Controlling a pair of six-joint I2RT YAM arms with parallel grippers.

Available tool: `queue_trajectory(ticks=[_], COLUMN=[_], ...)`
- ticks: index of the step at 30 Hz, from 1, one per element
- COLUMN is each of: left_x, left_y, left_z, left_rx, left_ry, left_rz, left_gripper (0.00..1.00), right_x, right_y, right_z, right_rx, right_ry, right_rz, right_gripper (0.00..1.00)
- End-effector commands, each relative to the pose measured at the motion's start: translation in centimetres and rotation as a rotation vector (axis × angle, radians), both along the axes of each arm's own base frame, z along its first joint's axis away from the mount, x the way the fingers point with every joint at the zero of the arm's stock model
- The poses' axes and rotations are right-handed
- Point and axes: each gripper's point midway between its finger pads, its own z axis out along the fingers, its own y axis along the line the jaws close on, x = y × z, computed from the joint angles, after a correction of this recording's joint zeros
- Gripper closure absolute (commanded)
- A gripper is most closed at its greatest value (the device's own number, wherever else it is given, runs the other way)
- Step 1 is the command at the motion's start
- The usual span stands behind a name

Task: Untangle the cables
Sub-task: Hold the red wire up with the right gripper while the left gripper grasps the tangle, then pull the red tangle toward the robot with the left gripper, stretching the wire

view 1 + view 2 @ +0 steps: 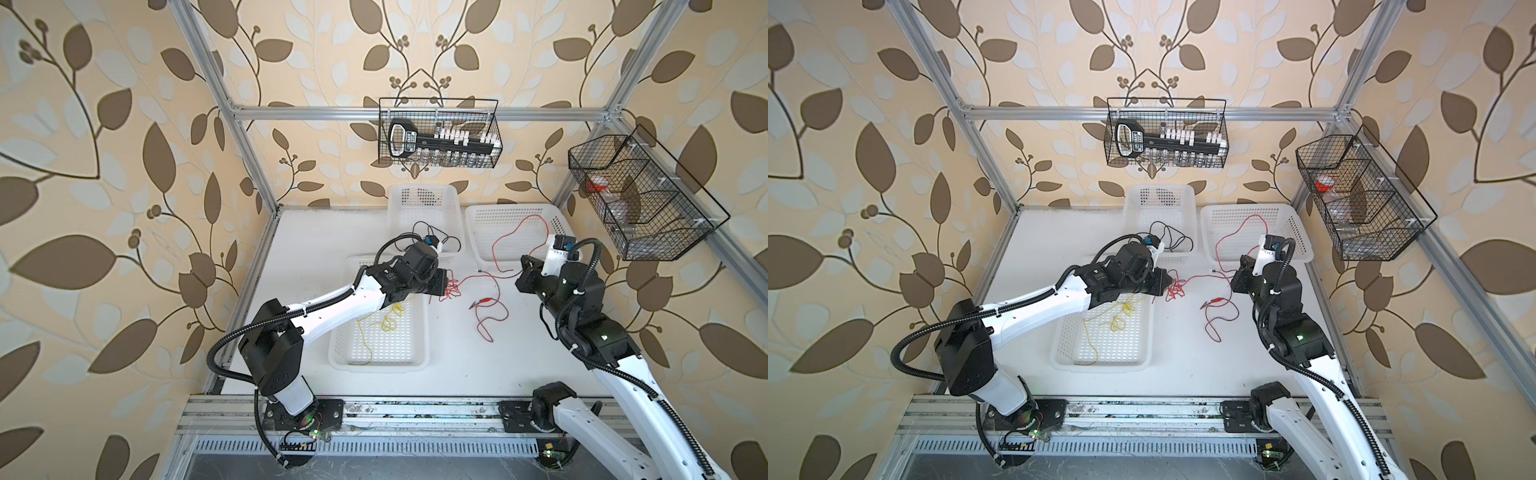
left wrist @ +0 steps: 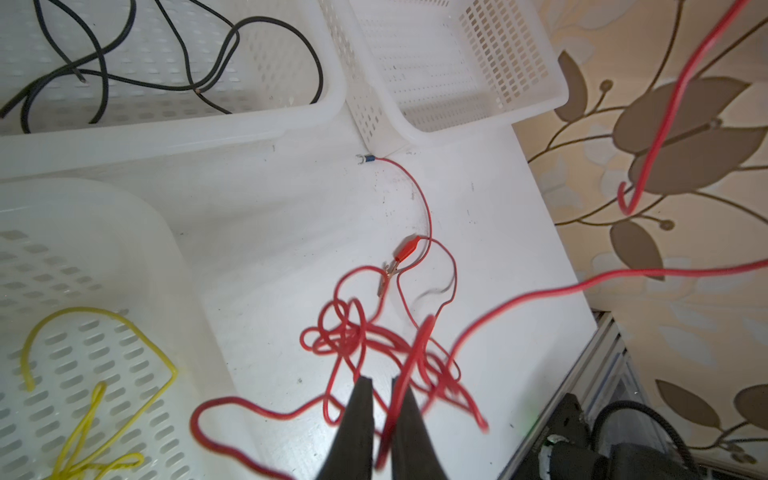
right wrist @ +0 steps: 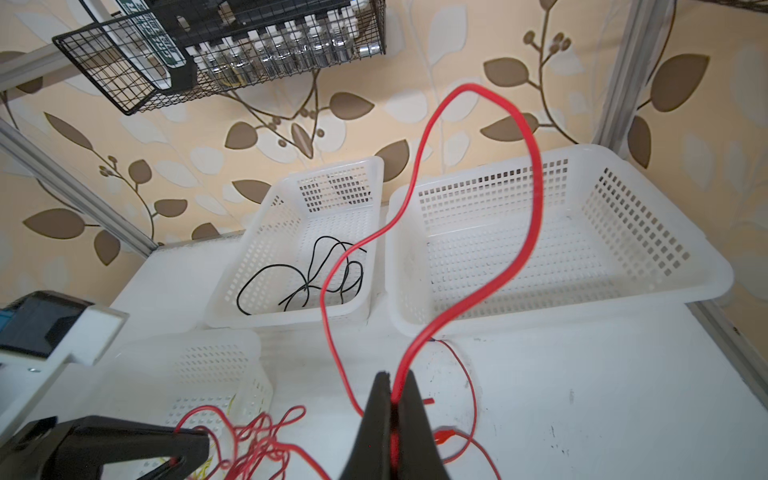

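A tangle of red cables [image 1: 453,289] [image 2: 353,336] lies on the white table beside my left gripper [image 1: 445,286] [image 2: 380,380]. Its jaws stand slightly apart, and a red strand runs loosely through the gap. My right gripper [image 1: 524,262] [image 3: 392,380] is shut on a thicker red cable [image 3: 536,174], which arcs up over the large white basket [image 1: 511,210]. A thin red lead with an alligator clip [image 1: 478,302] [image 2: 405,251] lies between the arms. The yellow cable [image 1: 388,320] sits in the near tray [image 1: 419,361]. A black cable [image 1: 440,235] [image 3: 307,270] lies in the back basket [image 1: 419,189].
A black wire basket [image 1: 440,133] holding a tool hangs on the back rail. Another wire basket [image 1: 640,199] hangs on the right frame. The three white baskets crowd the back and left of the table.
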Motion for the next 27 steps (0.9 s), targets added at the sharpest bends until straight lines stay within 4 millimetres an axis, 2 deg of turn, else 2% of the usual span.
queue_trajectory(ticks=[1, 8, 13, 18, 21, 27], left_x=[0.2, 0.5, -0.1, -2.3, -3.3, -3.7], left_y=[0.0, -1.1, -2.3, -4.4, -5.3, -6.0], left_z=[-0.4, -0.5, 0.1, 1.3, 1.2, 0.2], left_rx=[0.004, -0.014, -0.059, -0.105, -0.095, -0.038], left_ry=[0.002, 0.009, 0.009, -0.037, -0.066, -0.139], left_rz=[-0.014, -0.038, -0.091, -0.211, -0.257, -0.287], left_gripper=[0.76, 0.4, 0.24, 0.15, 0.11, 0.13], right_x=[0.3, 0.4, 0.5, 0.6, 0.8, 1.3], right_y=[0.9, 1.0, 0.3, -0.3, -0.3, 0.7], right_z=[1.4, 2.2, 2.3, 3.0, 3.7, 4.9], right_rx=[0.037, 0.046, 0.038, 0.035, 0.045, 0.062], right_ry=[-0.059, -0.075, -0.06, -0.068, -0.087, -0.103], right_rz=[0.05, 0.046, -0.01, -0.057, -0.06, -0.022], right_gripper=[1.0, 1.0, 1.0, 1.0, 1.0, 1.0])
